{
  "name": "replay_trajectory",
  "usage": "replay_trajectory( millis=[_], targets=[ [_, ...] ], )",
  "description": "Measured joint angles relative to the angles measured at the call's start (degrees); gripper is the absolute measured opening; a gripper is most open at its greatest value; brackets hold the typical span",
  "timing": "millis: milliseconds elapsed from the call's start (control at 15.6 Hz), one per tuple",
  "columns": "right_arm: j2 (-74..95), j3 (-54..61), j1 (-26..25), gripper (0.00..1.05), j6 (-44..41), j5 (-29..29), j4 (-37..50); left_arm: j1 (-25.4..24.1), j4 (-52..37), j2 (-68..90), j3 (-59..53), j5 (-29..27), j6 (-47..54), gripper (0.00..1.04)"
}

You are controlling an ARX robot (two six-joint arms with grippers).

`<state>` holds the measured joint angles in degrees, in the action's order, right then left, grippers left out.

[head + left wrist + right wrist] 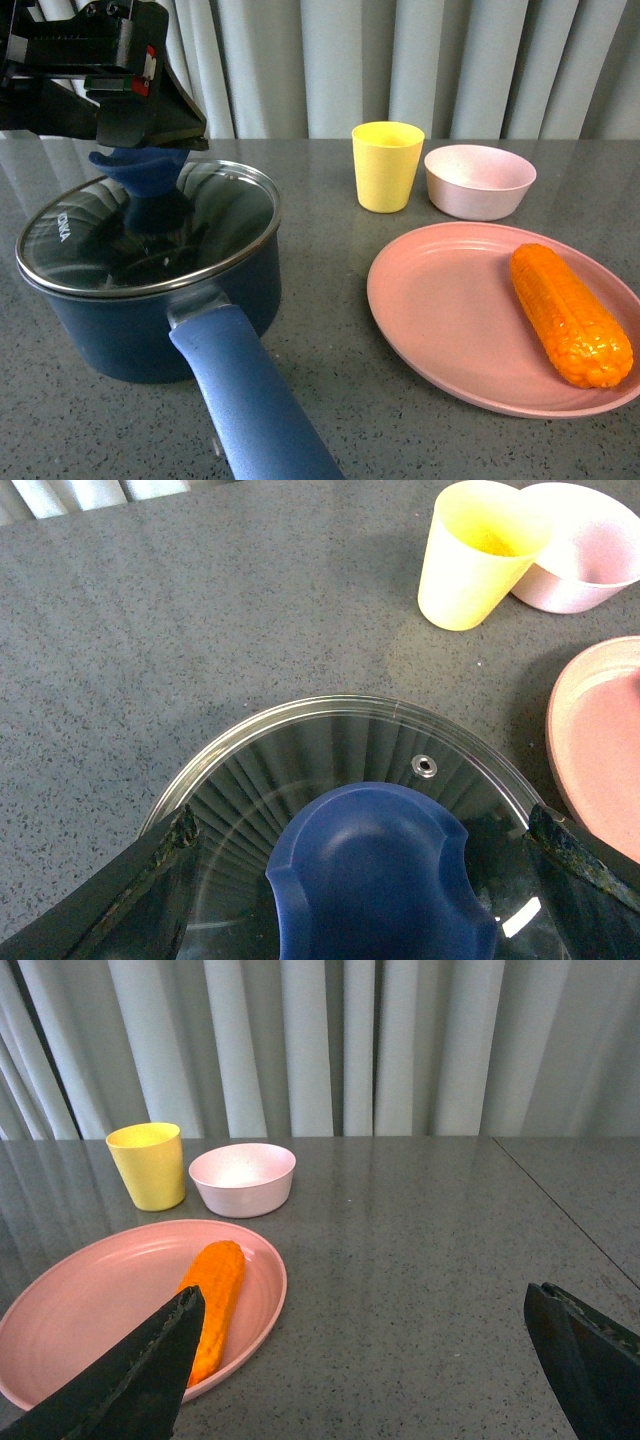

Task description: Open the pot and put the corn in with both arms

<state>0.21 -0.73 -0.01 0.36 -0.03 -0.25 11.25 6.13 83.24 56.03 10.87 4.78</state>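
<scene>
Left tool (360, 820) straddles the knob (380, 880), jaws wide and seemingly not yet touching it; centre, close firmly, lift straight up. Right tool (360, 1300) gapes, empty.

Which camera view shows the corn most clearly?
Front view: the corn lies whole and close on the pink plate. Right wrist view: partly behind the right gripper. Left wrist view: absent.

Navy pot (130, 330), orange row-patterned corn (570, 312), pink plate (440, 310), pink bowl (478, 180), yellow cup (387, 170), speckled grey table (100, 430)
</scene>
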Motion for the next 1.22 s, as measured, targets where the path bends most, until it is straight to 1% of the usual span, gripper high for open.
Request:
replay_trajectory(
  millis=[257,385,514,642,706,834,899,1091,1220],
  targets=[
    [0.0,0.0,0.0,0.98,0.0,0.0,0.0,0.7,-0.5,0.04,-0.26,-0.33,1.31,0.98],
    [0.0,0.0,0.0,0.98,0.0,0.0,-0.02,1.88,-0.15,0.76,-0.98,-0.55,2.21,0.98],
    [0.0,0.0,0.0,0.98,0.0,0.0,0.0,2.99,-0.5,1.42,-1.86,-1.97,3.98,0.98],
    [0.0,0.0,0.0,0.98,0.0,0.0,0.0,3.02,-1.25,1.99,-1.99,-2.51,4.81,0.98],
    [0.0,0.0,0.0,0.98,0.0,0.0,0.0,3.02,-1.44,2.19,-1.99,-2.93,5.38,0.91],
    [0.0,0.0,0.0,0.98,0.0,0.0,0.0,3.1,-1.46,2.21,-1.99,-4.09,5.97,0.7],
    [0.0,0.0,0.0,0.98,0.0,0.0,0.0,3.02,-1.44,2.16,-1.99,-4.02,5.99,0.63],
    [0.0,0.0,0.0,0.98,0.0,0.0,0.0,2.91,-0.22,1.53,-1.9,-3.67,5.92,0.61],
    [0.0,0.0,0.0,0.98,0.0,0.0,0.0,2.93,1.68,0.2,-1.29,-2.16,5.62,0.6]
  ],
)
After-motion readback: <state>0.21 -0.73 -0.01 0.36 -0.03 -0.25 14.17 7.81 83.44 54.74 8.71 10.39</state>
